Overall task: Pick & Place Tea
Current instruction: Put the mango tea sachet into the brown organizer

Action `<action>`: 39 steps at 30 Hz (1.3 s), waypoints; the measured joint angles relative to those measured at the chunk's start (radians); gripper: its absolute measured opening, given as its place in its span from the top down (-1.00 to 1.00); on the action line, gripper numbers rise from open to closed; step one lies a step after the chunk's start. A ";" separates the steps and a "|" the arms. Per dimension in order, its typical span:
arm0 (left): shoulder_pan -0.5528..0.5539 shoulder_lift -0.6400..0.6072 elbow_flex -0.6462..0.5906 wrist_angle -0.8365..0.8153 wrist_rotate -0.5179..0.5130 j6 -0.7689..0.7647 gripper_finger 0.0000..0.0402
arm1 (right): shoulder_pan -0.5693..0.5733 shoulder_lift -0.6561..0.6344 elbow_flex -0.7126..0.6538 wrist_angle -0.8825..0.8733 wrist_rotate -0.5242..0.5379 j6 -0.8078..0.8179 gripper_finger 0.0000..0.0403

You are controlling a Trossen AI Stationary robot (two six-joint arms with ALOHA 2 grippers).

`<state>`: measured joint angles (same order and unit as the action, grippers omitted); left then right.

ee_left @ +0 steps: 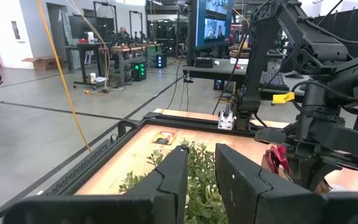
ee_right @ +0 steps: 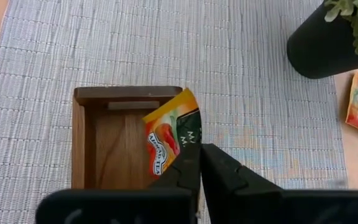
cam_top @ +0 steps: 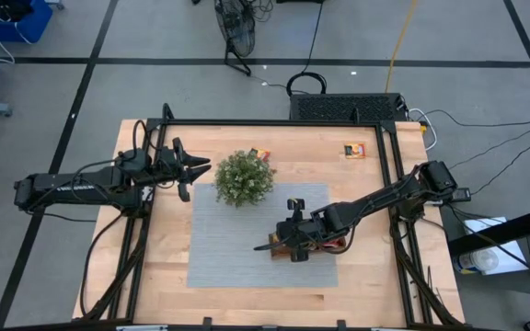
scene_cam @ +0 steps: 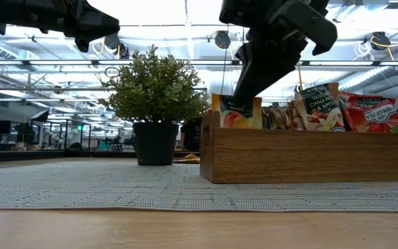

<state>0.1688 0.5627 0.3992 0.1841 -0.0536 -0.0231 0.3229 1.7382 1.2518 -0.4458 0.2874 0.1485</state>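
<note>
My right gripper (ee_right: 199, 163) is shut on an orange-and-green tea sachet (ee_right: 169, 140) over the end compartment of the brown wooden tray (ee_right: 82, 143). In the low view the sachet (scene_cam: 235, 114) stands in that end of the tray (scene_cam: 309, 155), with more sachets (scene_cam: 320, 104) in the other compartments. Two loose sachets (cam_top: 353, 150) (cam_top: 261, 154) lie flat on the table's far part. My left gripper (cam_top: 205, 167) hovers open at the far left, level, beside the plant (cam_top: 244, 177), with nothing between its fingers. My right gripper pinches the sachet by its upper edge (ee_right: 188, 152) between its two fingers, slanting down from above. The sachet is tilted, and its lower part reaches down into the tray's end compartment, beside the compartment's wall.
The tray stands on a grey woven mat (cam_top: 228, 248) in the table's middle. The potted plant (scene_cam: 155, 104) stands at the mat's far edge, left of the tray. A dark frame (cam_top: 274, 124) runs along the table's far and side edges.
</note>
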 joint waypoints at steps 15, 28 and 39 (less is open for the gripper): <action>0.000 0.000 0.000 0.000 0.000 0.000 0.56 | 0.000 -0.030 -0.002 0.026 0.026 -0.034 0.45; 0.000 0.000 0.000 0.000 0.000 0.000 0.56 | -0.165 -0.373 -0.001 -0.425 0.386 0.190 0.33; 0.000 0.000 0.000 0.000 0.000 0.000 0.56 | -0.926 -0.409 -0.208 -0.453 0.044 0.144 0.25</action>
<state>0.1688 0.5625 0.3992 0.1841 -0.0536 -0.0228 -0.6030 1.3290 1.0442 -0.8990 0.3319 0.2929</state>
